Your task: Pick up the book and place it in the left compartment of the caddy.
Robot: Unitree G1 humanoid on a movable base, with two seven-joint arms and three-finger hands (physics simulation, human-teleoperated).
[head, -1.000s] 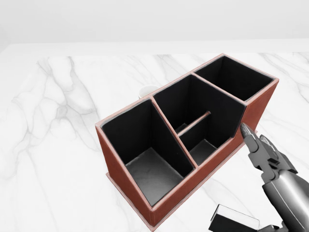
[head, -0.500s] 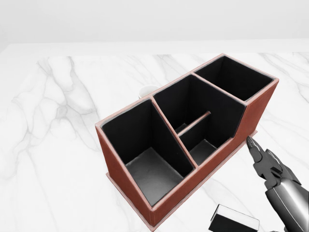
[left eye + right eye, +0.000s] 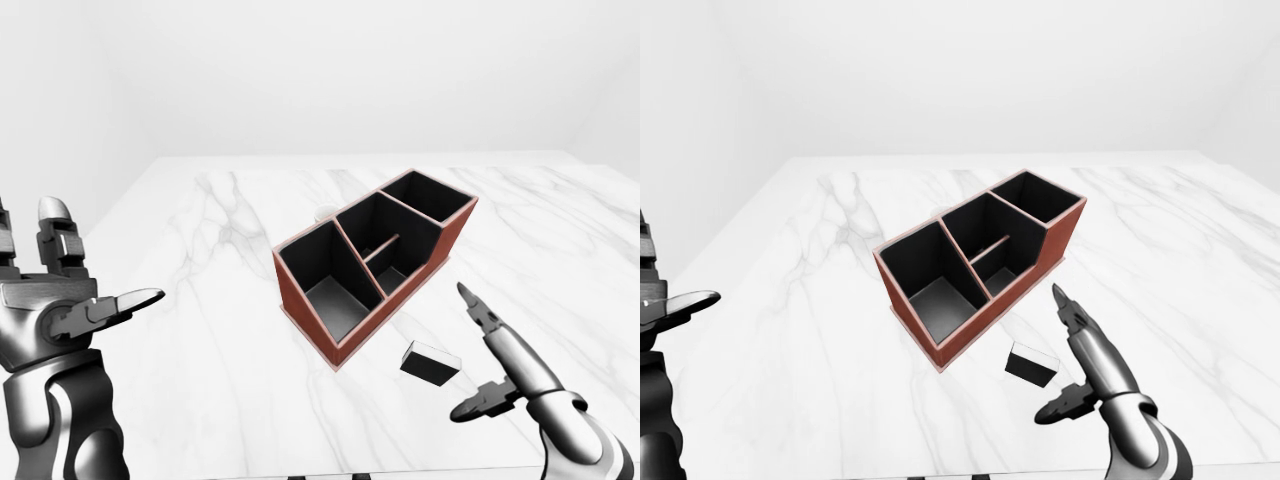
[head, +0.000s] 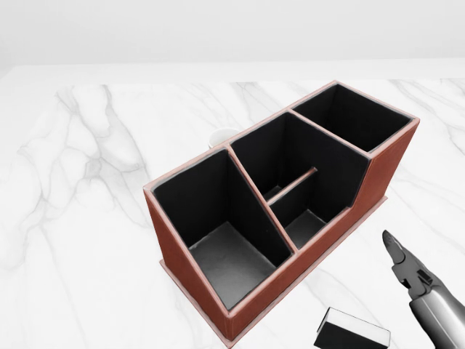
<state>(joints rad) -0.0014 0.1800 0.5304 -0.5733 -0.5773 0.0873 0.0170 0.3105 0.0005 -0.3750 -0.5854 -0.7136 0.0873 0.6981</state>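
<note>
Nearest in the left-eye view, the right hand (image 3: 500, 365) hangs over the bottom-right part of the surface (image 3: 200, 330), fingers (image 3: 480, 312) spread wide and holding nothing, one pointing up toward the caddy, another jutting off to the left. The left hand (image 3: 70, 300) is way over at the left edge of that view, off the side of the marble, fingers also spread and empty.

The book (image 3: 430, 362) lies flat just left of the right hand, close but not touching as far as I can tell. It's a small dark block with a pale strip along its upper edge, probably the page side, though it's too small to be sure. It sits to the right of the caddy's near corner with a wide gap of bare marble between them.

The caddy (image 4: 256, 291) is a reddish-brown box with black lining, set diagonally, near end toward the bottom-left of the head view. Its left compartment (image 4: 218, 233) is open on top with nothing in it. Something small and white (image 4: 221, 136) peeks out behind its upper-left wall.

Plenty of bare white marble left of the caddy and beyond it, then plain pale walls (image 3: 330, 70).
</note>
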